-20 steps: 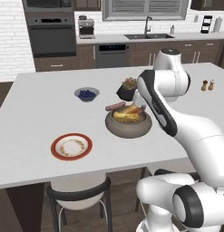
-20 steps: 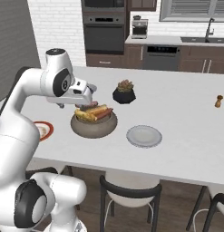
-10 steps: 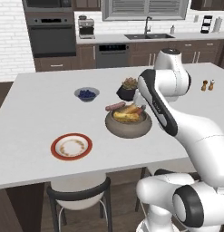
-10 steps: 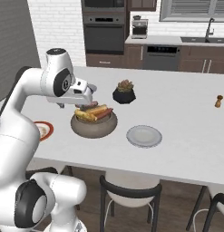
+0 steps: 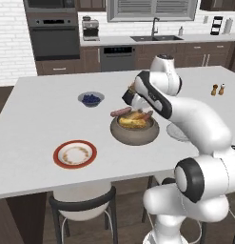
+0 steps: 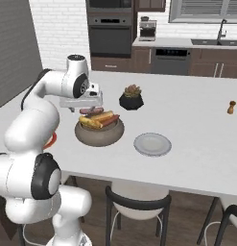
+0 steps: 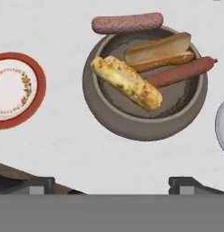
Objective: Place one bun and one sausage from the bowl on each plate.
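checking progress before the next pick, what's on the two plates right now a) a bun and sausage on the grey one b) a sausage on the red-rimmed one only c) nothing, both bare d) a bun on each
c: the red-rimmed plate and the grey plate both lie bare, while the two buns and the sausages are at the bowl, one sausage lying across its rim.
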{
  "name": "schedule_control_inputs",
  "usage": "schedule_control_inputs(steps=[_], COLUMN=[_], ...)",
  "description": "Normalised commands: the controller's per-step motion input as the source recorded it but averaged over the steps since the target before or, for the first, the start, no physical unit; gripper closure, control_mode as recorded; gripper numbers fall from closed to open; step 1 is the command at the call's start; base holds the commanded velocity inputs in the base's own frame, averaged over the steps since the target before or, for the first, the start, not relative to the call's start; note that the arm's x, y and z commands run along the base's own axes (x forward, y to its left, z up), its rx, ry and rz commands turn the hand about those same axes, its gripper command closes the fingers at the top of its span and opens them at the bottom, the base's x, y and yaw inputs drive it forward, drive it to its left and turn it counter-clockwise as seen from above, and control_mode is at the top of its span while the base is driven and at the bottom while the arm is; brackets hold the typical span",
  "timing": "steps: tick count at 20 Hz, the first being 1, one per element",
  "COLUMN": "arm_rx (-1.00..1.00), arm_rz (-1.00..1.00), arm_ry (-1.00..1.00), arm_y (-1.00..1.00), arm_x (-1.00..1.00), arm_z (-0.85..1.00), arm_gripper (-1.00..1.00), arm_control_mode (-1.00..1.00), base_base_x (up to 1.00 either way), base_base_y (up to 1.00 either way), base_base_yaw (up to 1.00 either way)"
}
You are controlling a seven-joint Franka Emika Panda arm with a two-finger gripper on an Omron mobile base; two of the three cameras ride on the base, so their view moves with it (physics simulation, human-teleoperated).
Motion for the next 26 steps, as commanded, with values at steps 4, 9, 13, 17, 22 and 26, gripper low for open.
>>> schedule_control_inputs(steps=[4,9,13,17,22,26], arm_rx=[-0.06,-0.03,-0.06,-0.03,0.0,0.0], arm_rz=[0.41,0.24,0.09,0.02,0.0,0.0], arm_ry=[0.16,0.16,0.01,-0.06,-0.29,-0.25], arm_y=[0.26,0.08,0.04,0.16,0.01,0.02], arm_x=[1.0,1.0,0.74,0.24,-0.34,-0.66], arm_z=[-0.9,-0.33,-0.43,-0.46,-0.17,-0.18], arm_gripper=[-1.0,-1.0,-1.0,-1.0,-1.0,-1.0], arm_control_mode=[-1.0,-1.0,-1.0,-1.0,-1.0,-1.0], base_base_x=[0.0,0.0,0.0,0.0,0.0,0.0], base_base_y=[0.0,0.0,0.0,0.0,0.0,0.0], base_base_yaw=[0.0,0.0,0.0,0.0,0.0,0.0])
